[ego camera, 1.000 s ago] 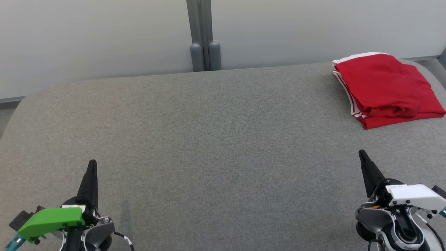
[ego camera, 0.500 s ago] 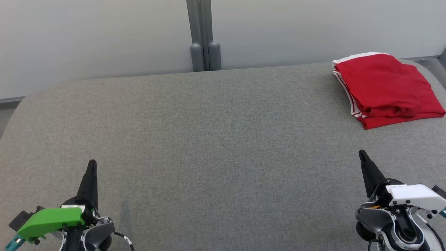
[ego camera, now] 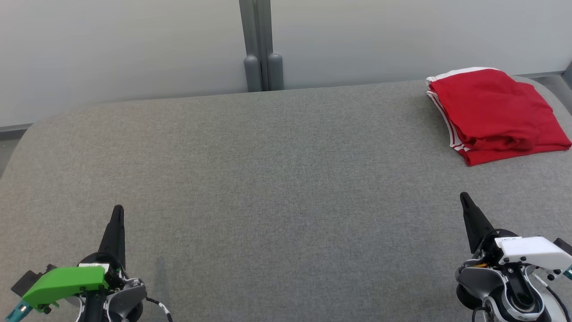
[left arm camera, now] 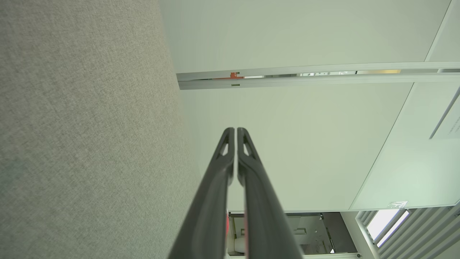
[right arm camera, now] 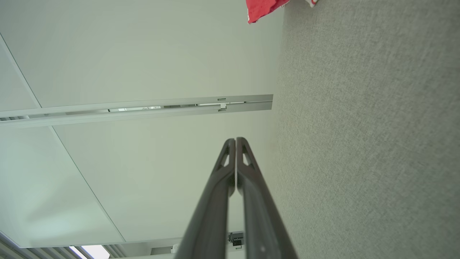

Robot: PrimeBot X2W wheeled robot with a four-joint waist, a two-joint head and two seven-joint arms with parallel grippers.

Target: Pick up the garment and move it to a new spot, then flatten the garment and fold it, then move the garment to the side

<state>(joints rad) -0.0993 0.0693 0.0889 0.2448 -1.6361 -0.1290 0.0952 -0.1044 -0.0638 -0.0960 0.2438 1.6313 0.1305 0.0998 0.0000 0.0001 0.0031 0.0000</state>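
Nothing has moved since the earlier frames: both arms and the cloth lie exactly as they did a second ago.

The grey fabric table (ego camera: 286,179) takes up most of the head view, its far edge curving down at both corners. Behind the table's far edge stands a pale wall (ego camera: 134,44), with a grey post (ego camera: 261,44) rising at about the middle of that edge.

The red garment (ego camera: 491,114) lies folded on the table's far right corner, a white-striped hem along its left side. It rests flat and is touched by neither arm.

The right gripper (ego camera: 464,199) hovers over the table's near right part, well short of the garment, its two dark fingers pressed together and holding nothing. The left gripper (ego camera: 118,212) sits over the table's near left part, its fingers likewise together and empty. Both point toward the table's far edge.
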